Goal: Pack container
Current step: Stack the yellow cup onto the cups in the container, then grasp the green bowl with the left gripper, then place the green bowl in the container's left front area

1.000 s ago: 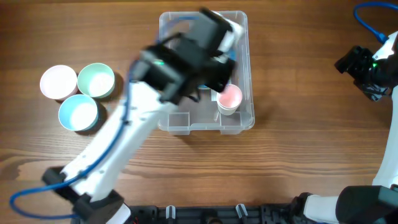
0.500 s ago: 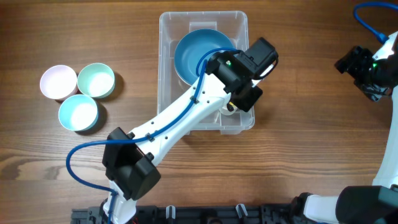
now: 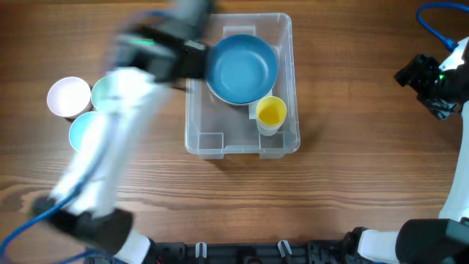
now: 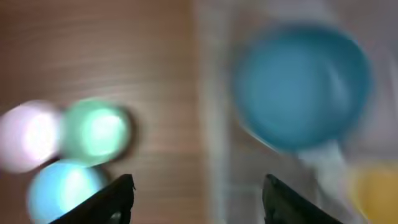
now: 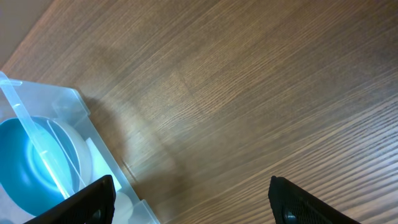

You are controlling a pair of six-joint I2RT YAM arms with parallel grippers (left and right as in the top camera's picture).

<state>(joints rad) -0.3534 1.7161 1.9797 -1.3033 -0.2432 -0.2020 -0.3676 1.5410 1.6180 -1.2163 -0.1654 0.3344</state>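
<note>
The container (image 3: 242, 150) sits at the middle of the worktop (image 3: 352, 183), long side running away from the robot. Inside it, a blue bowl (image 3: 242, 70) fills the far half, mouth up. A yellow cup (image 3: 270, 114) stands just beside the bowl, against the right wall.

Left of the container, well apart from it, three small bowls cluster together: a pink bowl (image 3: 66, 97), a green bowl (image 3: 111, 92) and a pale blue bowl (image 3: 86, 133). The left arm (image 3: 102, 161) is a blurred streak across this side, partly covering the green and pale blue bowls. Its head is smeared near the container's far left corner.

The left wrist view is badly blurred, but the left fingers (image 4: 118, 202) look spread wide with nothing between them. Below them lie the three small bowls on one side and the blue bowl on the other.

The right arm (image 3: 440, 81) is at the right edge of the worktop, far from the container. The right fingers (image 5: 93, 199) stand apart and empty above bare wood, with a corner of the container and the blue bowl at the left of that view.
</note>
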